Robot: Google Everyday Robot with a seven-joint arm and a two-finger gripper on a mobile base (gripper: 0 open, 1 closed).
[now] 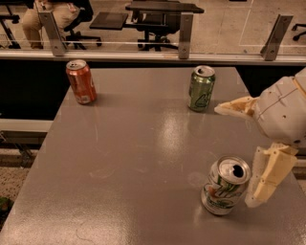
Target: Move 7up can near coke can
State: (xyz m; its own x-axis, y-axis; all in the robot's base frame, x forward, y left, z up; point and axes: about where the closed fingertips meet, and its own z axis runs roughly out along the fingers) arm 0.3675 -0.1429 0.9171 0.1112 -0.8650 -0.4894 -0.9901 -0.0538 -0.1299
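Note:
The 7up can (225,186), silver-white with green lettering and an orange-red spot, stands upright near the front right of the grey table (134,158). The coke can (81,82), orange-red with a silver top, stands upright at the far left of the table. My gripper (236,153) comes in from the right edge and is open. One finger (234,107) points left above and behind the 7up can. The other finger (265,177) hangs just right of the can, very close to its side. Nothing is held.
An all-green can (201,88) stands upright at the far middle-right of the table. A glass barrier with metal posts (185,28) runs along the table's far edge. Office chairs and a seated person (45,14) are beyond it.

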